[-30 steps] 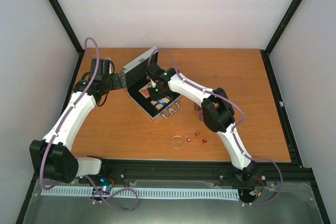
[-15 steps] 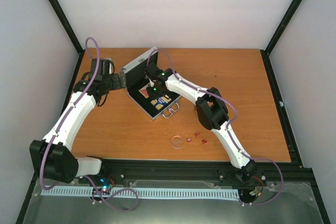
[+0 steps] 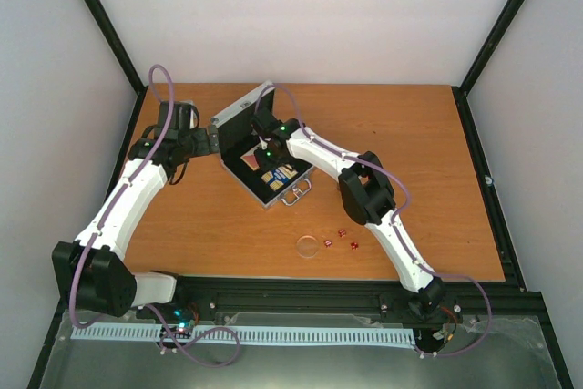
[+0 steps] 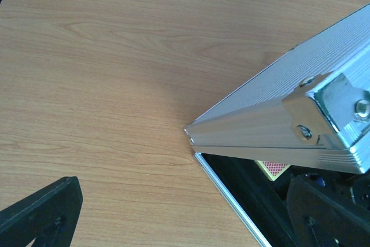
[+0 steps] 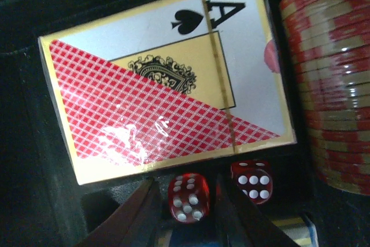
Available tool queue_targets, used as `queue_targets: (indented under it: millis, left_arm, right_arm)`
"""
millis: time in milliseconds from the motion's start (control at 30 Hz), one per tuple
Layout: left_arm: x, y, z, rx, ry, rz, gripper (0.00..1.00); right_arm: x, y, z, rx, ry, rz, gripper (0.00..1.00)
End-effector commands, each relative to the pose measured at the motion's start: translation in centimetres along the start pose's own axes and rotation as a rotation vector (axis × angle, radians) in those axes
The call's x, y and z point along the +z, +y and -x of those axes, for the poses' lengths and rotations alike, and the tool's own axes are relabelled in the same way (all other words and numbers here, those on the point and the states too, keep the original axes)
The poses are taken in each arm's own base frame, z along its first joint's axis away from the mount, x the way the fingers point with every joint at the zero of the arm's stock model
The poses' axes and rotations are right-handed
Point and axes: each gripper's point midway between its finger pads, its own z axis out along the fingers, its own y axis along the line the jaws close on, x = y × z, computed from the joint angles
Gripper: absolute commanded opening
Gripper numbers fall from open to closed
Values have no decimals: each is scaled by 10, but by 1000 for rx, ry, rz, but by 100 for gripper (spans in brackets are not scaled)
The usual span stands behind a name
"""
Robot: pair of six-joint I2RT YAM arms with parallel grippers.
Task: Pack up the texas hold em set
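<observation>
Left gripper (image 4: 185, 182) spread wide beside the open case (image 4: 272, 114) lid, above the table's left back part. Right gripper (image 5: 186, 183) inside the case, fingers straddling a red die (image 5: 188, 198) beside the red deck (image 5: 162, 108); can't tell if pinching.

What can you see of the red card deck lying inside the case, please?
Seen from the right wrist, the red card deck is a glossy, film-wrapped box with a gold border: red checked pattern across its lower left, a silvery upper right bearing an ace of spades, an ornate gold panel between. It lies flat in the case's black lining, beside a chip stack. Two red dice sit by its lower edge.
</observation>
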Motion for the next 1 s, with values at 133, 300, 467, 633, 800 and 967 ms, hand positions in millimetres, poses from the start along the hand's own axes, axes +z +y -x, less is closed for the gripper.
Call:
queue_targets:
  millis: [133, 300, 467, 633, 800, 967]
  left_arm:
    - [3, 2, 0, 15, 10, 16, 100]
    - [3, 2, 1, 13, 11, 15, 100]
    - [4, 2, 0, 12, 13, 15, 100]
    - [4, 2, 0, 9, 12, 15, 100]
    - [4, 2, 0, 9, 12, 16, 100]
    - [4, 2, 0, 8, 13, 17, 100]
  right_arm:
    - [-15, -2, 19, -9, -56, -18, 38]
    - [-26, -5, 23, -15, -72, -39, 46]
    - [-32, -7, 22, -23, -67, -54, 72]
    - [-32, -12, 17, -29, -49, -77, 100]
    - [-31, -19, 12, -23, -32, -119, 100]
    - [-32, -32, 9, -21, -28, -187, 100]
